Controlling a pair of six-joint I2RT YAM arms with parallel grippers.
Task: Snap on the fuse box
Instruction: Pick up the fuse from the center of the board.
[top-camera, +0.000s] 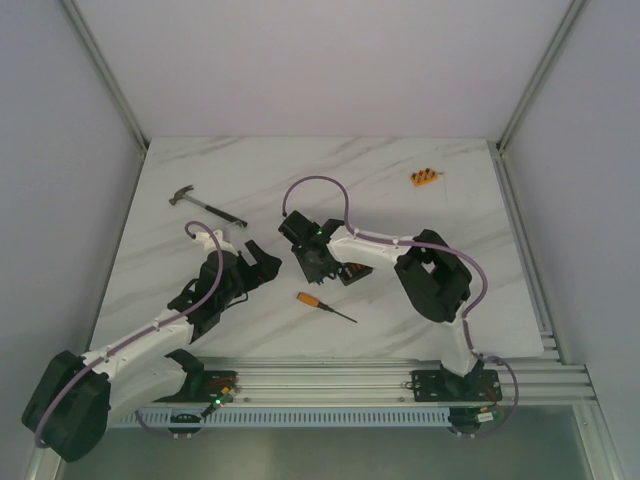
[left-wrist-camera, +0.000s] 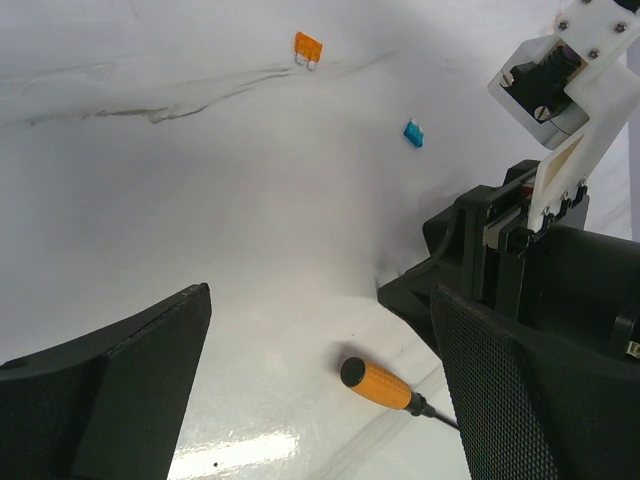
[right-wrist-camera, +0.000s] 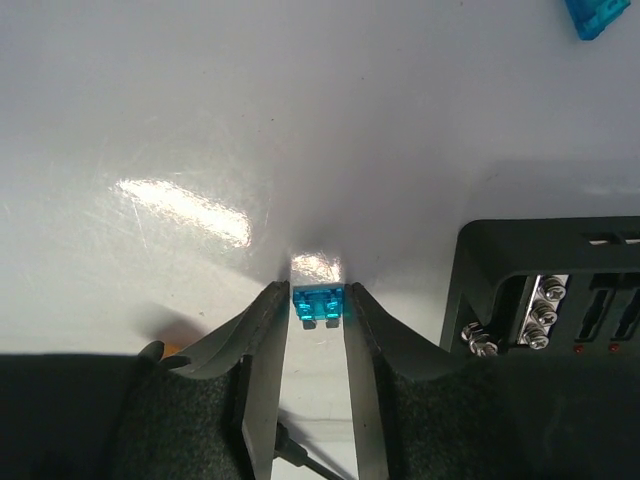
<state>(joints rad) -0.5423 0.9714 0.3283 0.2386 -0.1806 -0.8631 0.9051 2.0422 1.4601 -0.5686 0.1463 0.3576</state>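
– Top external first: where is the fuse box?
– Near the middle of the table. The fuse box sits just beside the right gripper, which reaches down at the box's left. The left gripper hovers further left, apart from both. A hammer lies toward the far left, an orange block toward the far right, and a screwdriver lies nearer the bases.

– And the left wrist?
– The left gripper stands wide, with nothing held between its fingers. The screwdriver's orange handle shows between them, near the right one. Beyond, an orange fuse and a loose blue fuse lie apart on the marble. The right arm fills the right side, and I cannot pick out the box for sure behind it.

– Right wrist?
– The right gripper is narrow, pinching a held fuse, small and blue, that touches both fingertips down at the table surface. The fuse box stands just to the right, clear of the fingers, its open face showing screws and slots. Well apart, another blue fuse is cut off by the top right corner.
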